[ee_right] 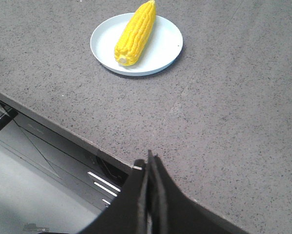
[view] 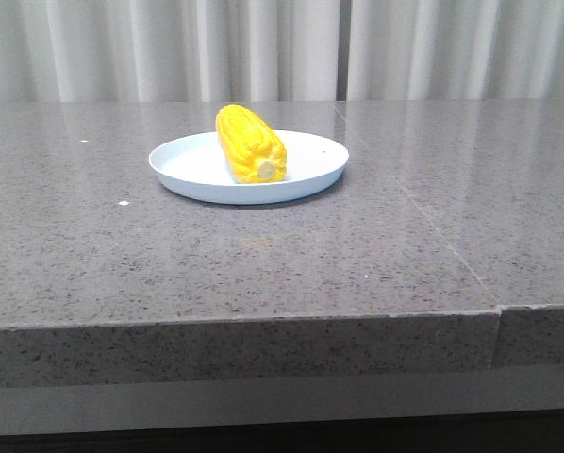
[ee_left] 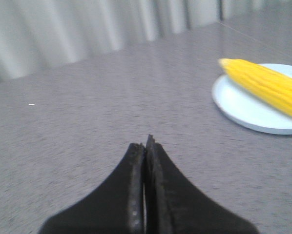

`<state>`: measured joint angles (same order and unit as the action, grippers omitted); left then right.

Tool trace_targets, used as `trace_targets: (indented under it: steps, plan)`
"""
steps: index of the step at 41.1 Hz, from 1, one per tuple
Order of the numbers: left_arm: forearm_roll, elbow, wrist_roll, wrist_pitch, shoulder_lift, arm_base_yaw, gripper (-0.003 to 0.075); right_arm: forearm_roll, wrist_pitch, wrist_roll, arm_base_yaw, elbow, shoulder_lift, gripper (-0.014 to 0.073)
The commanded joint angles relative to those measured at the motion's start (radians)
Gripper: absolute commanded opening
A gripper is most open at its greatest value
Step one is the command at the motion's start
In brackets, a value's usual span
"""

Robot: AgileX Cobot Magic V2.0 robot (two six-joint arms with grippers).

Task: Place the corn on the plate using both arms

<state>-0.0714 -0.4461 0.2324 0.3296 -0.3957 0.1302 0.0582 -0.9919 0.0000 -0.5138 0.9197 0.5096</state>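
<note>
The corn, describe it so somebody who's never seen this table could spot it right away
On the grey speckled stone table in front of the pale curtains sits a single round, pale blue-white plate. The corn lies on that plate, its pale stub end toward the table's front edge. It is the only bright yellow thing there, tapered and ribbed with kernel rows.

We are finding no readable text, label, brand, number or sign in any view. We are seeing only plain, unmarked surfaces.
</note>
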Motion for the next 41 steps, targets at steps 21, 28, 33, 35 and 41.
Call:
trace_targets:
  steps: [21,28,33,35,41]
  plan:
    - [0.000,0.393,-0.074,-0.265,0.419,-0.161,-0.0020,-0.006,0.074,-0.012,0.001,0.025,0.004,-0.0120]
    - [0.047,0.417,-0.135,-0.272,0.421,-0.161,-0.0020,-0.006,0.074,-0.012,0.001,0.025,0.004,-0.0120]
    - [0.071,0.441,-0.190,-0.300,0.421,-0.161,-0.0020,-0.006,0.074,-0.012,0.001,0.025,0.004,-0.0120]
    - [0.071,0.456,-0.195,-0.330,0.421,-0.161,-0.0020,-0.006,0.074,-0.012,0.001,0.025,0.004,-0.0120]
    - [0.071,0.455,-0.195,-0.320,0.421,-0.161,-0.0020,-0.006,0.074,-0.012,0.001,0.025,0.004,-0.0120]
